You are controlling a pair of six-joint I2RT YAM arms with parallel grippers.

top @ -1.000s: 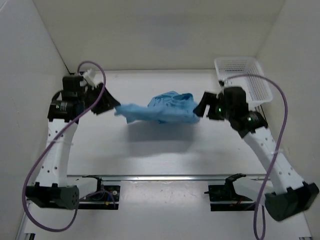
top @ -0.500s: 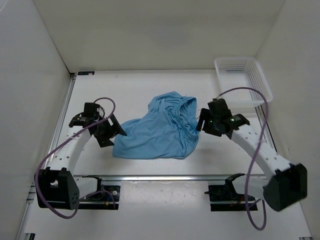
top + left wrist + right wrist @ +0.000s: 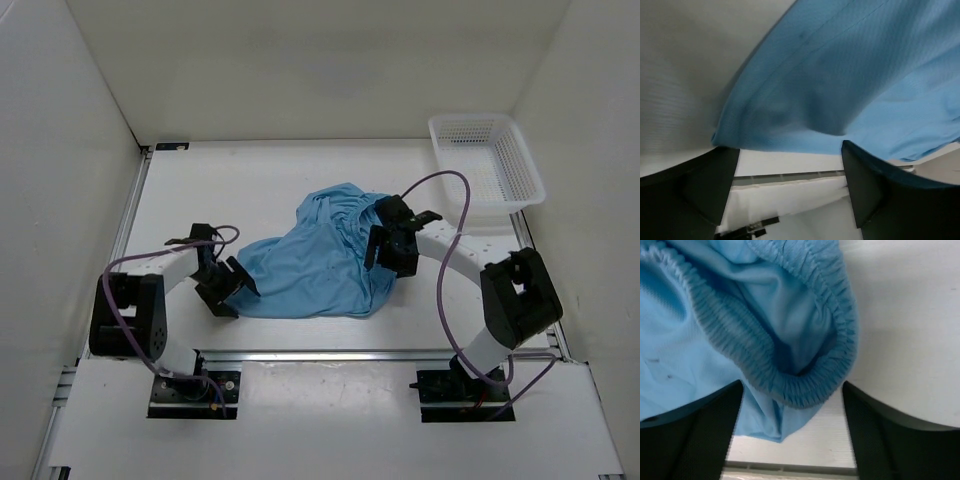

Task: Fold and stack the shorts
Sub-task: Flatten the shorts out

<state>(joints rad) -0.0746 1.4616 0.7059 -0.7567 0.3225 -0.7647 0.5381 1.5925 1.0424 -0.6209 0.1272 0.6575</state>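
Across the middle of the white table lies the pair of light sky-blue thin-fabric shorts, rumpled and not yet folded, its long axis running roughly left to right between the arms; the left gripper sits at the hem corner, fingers apart, the cloth edge between them unclamped; the right gripper is likewise spread, straddling a bend of the gathered elastic waistband; each arm is nearest its own end; the white mesh basket stands well apart at the far right, so nothing seems to hinder a fold.
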